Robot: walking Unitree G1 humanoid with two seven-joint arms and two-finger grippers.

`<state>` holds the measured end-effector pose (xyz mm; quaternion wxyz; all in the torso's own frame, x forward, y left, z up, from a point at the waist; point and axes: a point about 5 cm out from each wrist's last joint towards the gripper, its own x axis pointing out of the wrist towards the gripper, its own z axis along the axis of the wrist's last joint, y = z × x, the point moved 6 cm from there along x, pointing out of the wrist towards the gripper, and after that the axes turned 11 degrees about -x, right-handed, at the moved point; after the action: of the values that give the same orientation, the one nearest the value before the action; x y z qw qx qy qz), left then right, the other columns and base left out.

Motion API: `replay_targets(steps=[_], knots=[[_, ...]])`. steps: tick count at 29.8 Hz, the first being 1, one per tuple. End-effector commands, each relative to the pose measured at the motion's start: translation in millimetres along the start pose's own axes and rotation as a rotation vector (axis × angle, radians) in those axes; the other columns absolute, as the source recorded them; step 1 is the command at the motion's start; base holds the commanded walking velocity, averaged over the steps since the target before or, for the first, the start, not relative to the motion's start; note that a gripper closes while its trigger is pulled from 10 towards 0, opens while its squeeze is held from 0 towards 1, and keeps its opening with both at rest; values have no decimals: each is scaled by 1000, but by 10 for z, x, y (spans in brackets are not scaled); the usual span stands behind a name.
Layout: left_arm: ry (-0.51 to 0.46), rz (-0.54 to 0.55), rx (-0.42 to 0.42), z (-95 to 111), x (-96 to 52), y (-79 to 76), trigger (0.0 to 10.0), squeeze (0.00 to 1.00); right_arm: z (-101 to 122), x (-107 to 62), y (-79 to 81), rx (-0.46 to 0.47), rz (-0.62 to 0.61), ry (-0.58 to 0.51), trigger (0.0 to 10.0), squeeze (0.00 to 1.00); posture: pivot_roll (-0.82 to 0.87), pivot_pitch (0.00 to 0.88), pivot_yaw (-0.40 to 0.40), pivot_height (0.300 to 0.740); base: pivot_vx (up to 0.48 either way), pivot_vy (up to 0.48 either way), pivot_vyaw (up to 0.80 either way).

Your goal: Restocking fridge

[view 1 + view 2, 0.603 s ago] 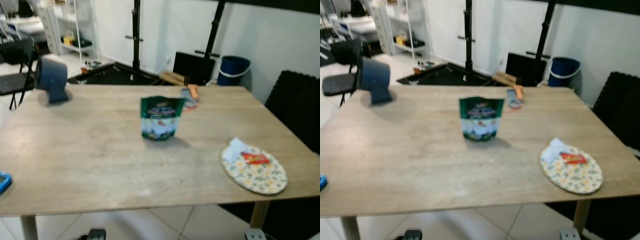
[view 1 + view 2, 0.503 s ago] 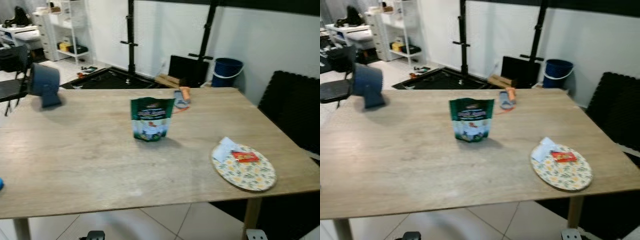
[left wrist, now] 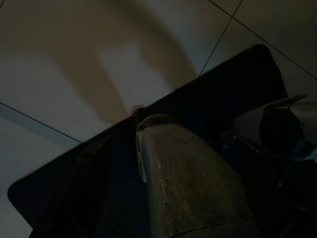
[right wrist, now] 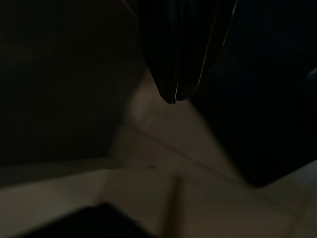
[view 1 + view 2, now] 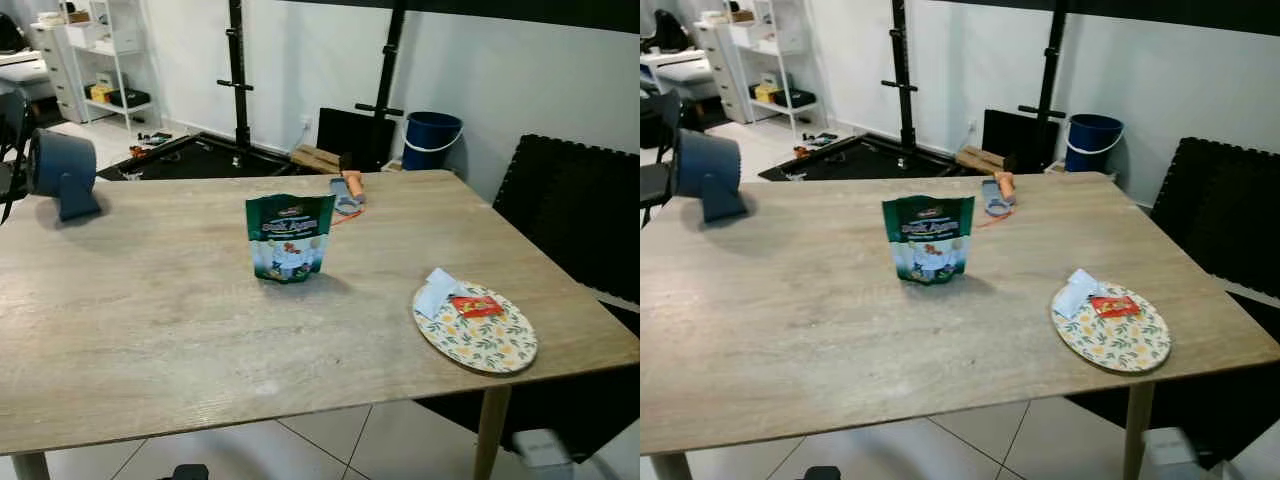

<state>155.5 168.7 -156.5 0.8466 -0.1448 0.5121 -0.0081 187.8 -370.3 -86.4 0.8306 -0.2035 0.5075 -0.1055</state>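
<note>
We look down on a pale wooden worktop. Near its middle a green stand-up snack pouch stands upright, its printed front toward us and nothing touching it. Beyond it, close to the far edge, lies a small tool with an orange handle. Toward our right edge rests an oval floral plate; on its far end sit a small red packet and, just beside it, a folded white paper that overhangs the rim. At the far left corner stands a blue desk fan, well apart from the pouch.

Behind the worktop we see a white wall, two black upright stands, a dark flat panel leaning low against the wall, and a blue bucket. Black foam mats with jigsaw edges stand to the right, and white shelving is far back on the left.

Our arms hang low in shade. In the right wrist view, the right claw points at a dim tiled floor, its two dark fingers pressed together at the tips. In the left wrist view we make out tiled floor and dark shapes, and we cannot tell how the left claw stands.
</note>
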Motion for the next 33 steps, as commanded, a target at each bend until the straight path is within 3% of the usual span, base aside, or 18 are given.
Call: replay_targets(steps=[1, 2, 3, 4, 5, 6, 8, 9, 10, 12, 16, 17, 22, 25, 27, 30, 32, 33], knots=[[41, 9, -10, -133, -18, 25, 10000, 0, 103, -34, -357, 54, -133, -23, 10000, 0, -71, 0, -68, 740, 0, 0, 0], [42, 9, -10, -135, -19, 27, 10000, 0, 164, -57, -499, 57, -184, -43, 10000, 0, -71, 0, -68, 740, 0, 0, 0], [44, 8, -9, -140, -21, 28, 10000, 0, 264, -90, -656, 59, -243, -77, 10000, 169, -71, 0, -68, 740, 0, 0, 0], [44, 8, -9, -140, -21, 28, 10000, 0, 264, -90, -656, 59, -243, -77, 10000, 169, -71, 0, -68, 740, 0, 0, 0], [45, 7, -8, -143, -21, 29, 10000, 0, 331, -128, -805, 52, -306, -94, 10000, 1000, -71, 0, -68, 740, 0, 0, 0], [46, 7, -9, -145, -22, 31, 10000, 0, 429, -183, -983, 48, -374, -118, 10000, 1000, -71, 0, -68, 740, 0, 0, 0], [46, 7, -9, -145, -22, 31, 10000, 0, 429, -183, -983, 48, -374, -118, 10000, 1000, -71, 0, -68, 740, 0, 0, 0], [46, 6, -10, -148, -24, 32, 10000, 0, 559, -253, -1172, 35, -444, -147, 10000, 1000, -71, 0, -68, 740, 0, 0, 0], [46, 6, -10, -148, -24, 32, 10000, 0, 559, -253, -1172, 35, -444, -147, 10000, 1000, -71, 0, -68, 740, 0, 0, 0], [46, 6, -12, -152, -27, 37, 10000, 0, 815, -399, -1469, 4, -565, -199, 10000, 1000, -73, 0, -68, 740, 0, 0, 0], [46, 5, -13, -156, -28, 38, 10000, 0, 1072, -515, -1626, 9, -629, -272, 10000, 1000, -73, 0, -68, 740, 0, 0, 0], [48, 4, -14, -161, -28, 35, 10000, 0, 1461, -670, -1721, 45, -668, -417, 10000, 1000, -73, 0, -68, 740, 0, 0, 0], [49, 3, -15, -164, -28, 33, 10000, 0, 1972, -913, -1781, 97, -687, -618, 10000, 1000, -70, 0, -68, 740, 0, 0, 0], [49, 2, -14, -162, -28, 34, 10000, 0, 2563, -1106, -1575, 281, -456, -889, 10000, 1000, -66, 0, -70, 740, 0, 0, 0], [49, 2, -14, -162, -28, 34, 10000, 0, 2563, -1106, -1575, 281, -456, -889, 10000, 1000, -66, 0, -70, 740, 0, 0, 0], [49, 3, -13, -164, -29, 35, 10000, 0, 3012, -1260, -1218, 358, -179, -1075, 10000, 1000, -62, 0, -72, 740, 0, 0, 0], [49, 3, -13, -164, -29, 35, 10000, 0, 3012, -1260, -1218, 358, -179, -1075, 10000, 1000, -62, 0, -72, 740, 0, 0, 0], [51, 2, -12, -175, -31, 35, 10000, 0, 3389, -1445, -672, 360, 184, -1228, 10000, 1000, -52, 0, -76, 740, 0, 0, 0]])
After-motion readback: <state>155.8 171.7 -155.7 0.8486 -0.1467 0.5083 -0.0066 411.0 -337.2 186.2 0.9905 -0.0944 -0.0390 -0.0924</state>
